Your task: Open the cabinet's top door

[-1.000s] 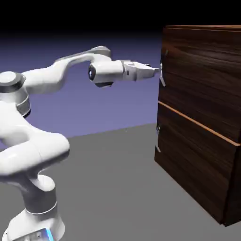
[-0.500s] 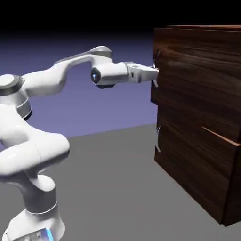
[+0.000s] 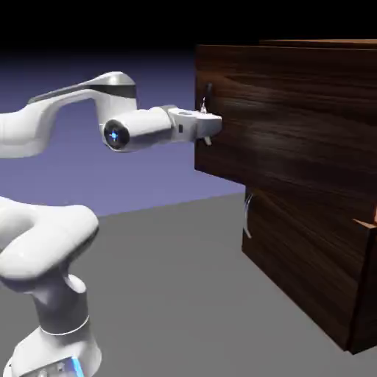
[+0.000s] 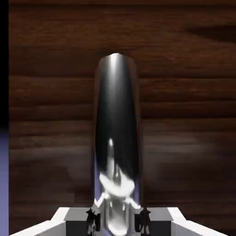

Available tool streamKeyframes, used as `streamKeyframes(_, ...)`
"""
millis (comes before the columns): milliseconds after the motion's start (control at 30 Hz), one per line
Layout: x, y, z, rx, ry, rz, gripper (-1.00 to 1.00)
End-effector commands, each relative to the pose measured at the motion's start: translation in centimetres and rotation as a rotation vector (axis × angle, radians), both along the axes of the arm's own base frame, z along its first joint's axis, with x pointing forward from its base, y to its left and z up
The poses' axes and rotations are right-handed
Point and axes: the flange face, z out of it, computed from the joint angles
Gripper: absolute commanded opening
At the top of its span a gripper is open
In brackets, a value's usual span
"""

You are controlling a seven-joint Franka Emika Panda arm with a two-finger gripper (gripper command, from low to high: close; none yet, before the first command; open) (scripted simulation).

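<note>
The dark wood-grain cabinet stands at the exterior view's right. Its top door stands well out from the cabinet front, toward the left, overhanging the lower panel. My gripper is shut on the top door's silver handle at the door's left edge, with the arm level. In the hand view the handle runs upright and large down the middle against the door's wood. It passes between my gripper, whose dark fingertips press on either side of it.
The lower panel's curved silver handle sits below the pulled-out door. Grey floor spreads between the robot base and the cabinet. An orange edge shows at the far right.
The gripper closed on the top door's handle and drew back toward the exterior view's left. The top door came out with it, from flush to well clear of the cabinet front.
</note>
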Motion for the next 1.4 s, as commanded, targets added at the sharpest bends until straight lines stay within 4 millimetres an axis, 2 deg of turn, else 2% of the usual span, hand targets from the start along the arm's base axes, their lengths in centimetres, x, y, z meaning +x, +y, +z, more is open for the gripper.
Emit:
streamKeyframes(0, -0.7, -0.7, 0.0, 0.0, 0.0, 0.02, -1.0)
streamKeyframes(333, -5.8, -7.1, 0.0, 0.0, 0.0, 0.193, -1.0)
streamKeyframes(867, -11.0, -17.1, 0.0, 0.0, 0.0, 0.433, -1.0)
streamKeyframes(1067, -12.5, -22.4, 0.0, 0.0, 0.0, 0.549, -1.0)
streamKeyframes(1367, -13.8, -32.0, 0.0, 0.0, 0.0, 0.753, -1.0)
